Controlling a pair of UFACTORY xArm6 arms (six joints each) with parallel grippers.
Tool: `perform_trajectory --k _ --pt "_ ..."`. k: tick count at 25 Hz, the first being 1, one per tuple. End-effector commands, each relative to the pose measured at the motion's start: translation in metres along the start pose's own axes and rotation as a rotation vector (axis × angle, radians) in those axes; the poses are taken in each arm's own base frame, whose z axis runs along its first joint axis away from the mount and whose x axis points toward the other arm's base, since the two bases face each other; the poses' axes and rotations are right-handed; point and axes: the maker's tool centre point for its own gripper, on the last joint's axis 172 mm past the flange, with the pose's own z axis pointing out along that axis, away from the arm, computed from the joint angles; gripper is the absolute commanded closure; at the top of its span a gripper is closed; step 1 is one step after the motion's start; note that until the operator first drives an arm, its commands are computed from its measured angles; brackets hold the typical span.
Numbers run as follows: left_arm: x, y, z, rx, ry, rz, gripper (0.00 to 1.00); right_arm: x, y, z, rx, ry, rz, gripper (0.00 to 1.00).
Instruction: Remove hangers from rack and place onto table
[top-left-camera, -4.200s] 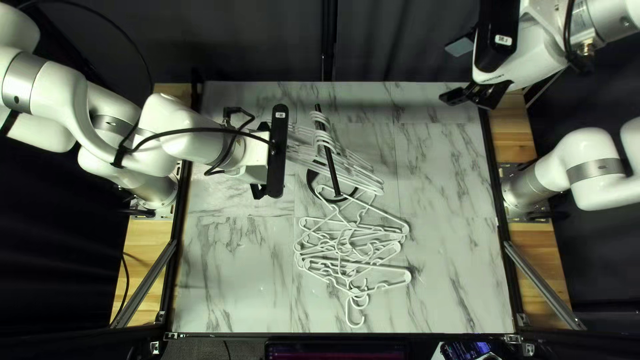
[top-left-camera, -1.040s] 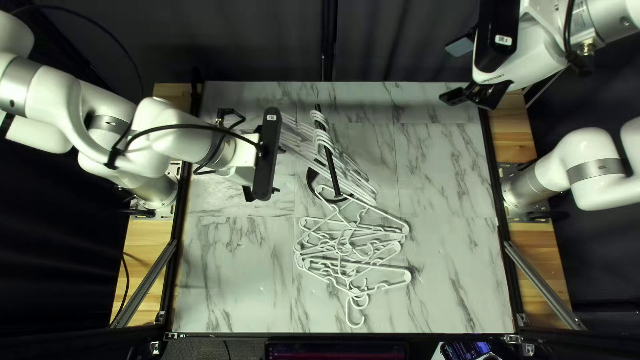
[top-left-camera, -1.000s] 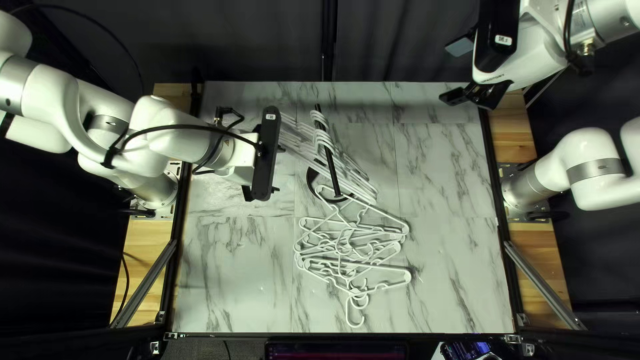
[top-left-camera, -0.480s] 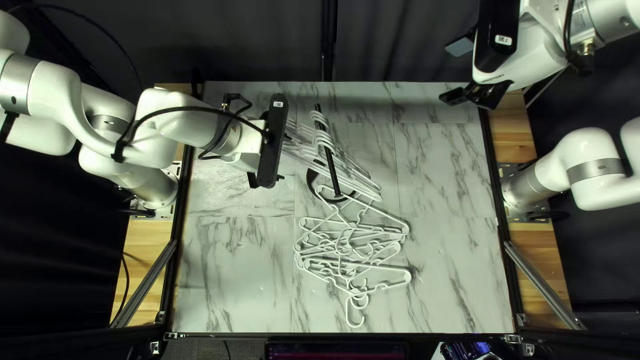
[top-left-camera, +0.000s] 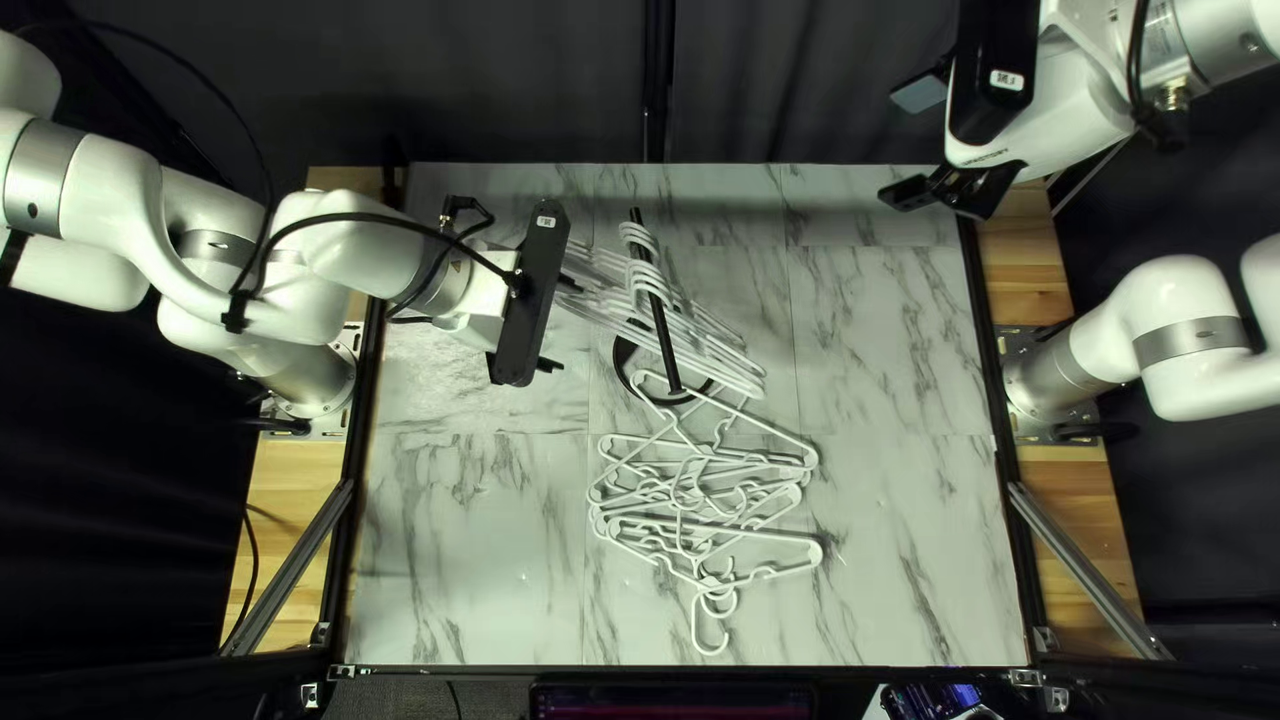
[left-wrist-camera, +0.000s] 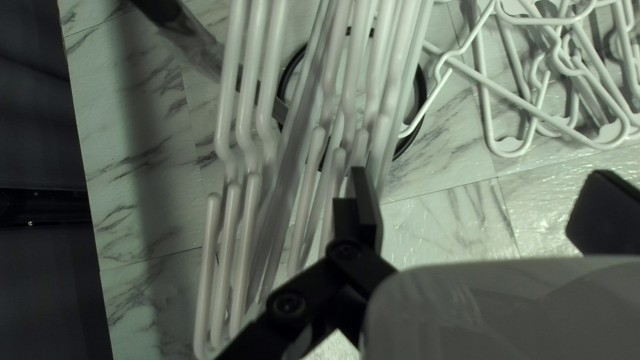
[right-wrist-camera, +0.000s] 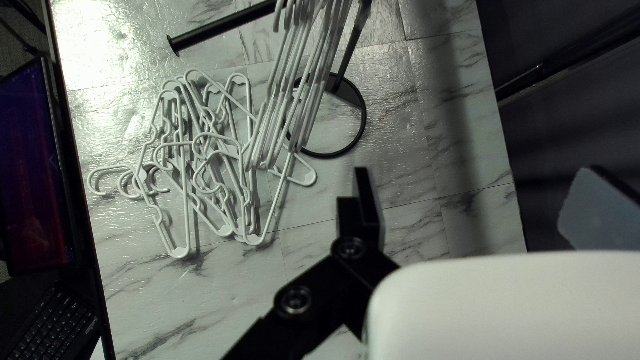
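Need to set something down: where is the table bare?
In the top left view, the largest bare patch of table lies between the rack and the table's right edge. Another lies left of the loose hangers, nearer than my left gripper. Crowded: the rack, with its hung hangers, and the overlapping loose pile.

The top left view slants down over the rectangular marble-patterned table (top-left-camera: 467,560). Both wrist views look down, sharing thin white hangers (left-wrist-camera: 230,67), the left nearer.

Dark curtain (top-left-camera: 520,87) hanging in folds, wooden boards (top-left-camera: 296,500), slanting metal struts (top-left-camera: 288,567), lit monitor (right-wrist-camera: 33,167), black keyboard (right-wrist-camera: 53,327) near it
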Motion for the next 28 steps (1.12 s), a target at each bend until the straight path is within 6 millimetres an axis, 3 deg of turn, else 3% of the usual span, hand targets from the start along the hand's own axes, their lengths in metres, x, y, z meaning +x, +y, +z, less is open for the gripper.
perform_trajectory --k 1,28 --pt "-0.002 0.0 0.0 0.0 -0.001 -0.001 0.0 0.0 0.0 0.0 0.0 0.0 0.0 0.0" --pt "-0.014 -0.001 0.012 -0.015 0.001 -0.013 0.0 0.0 0.0 0.0 0.0 0.0 0.0 0.0"
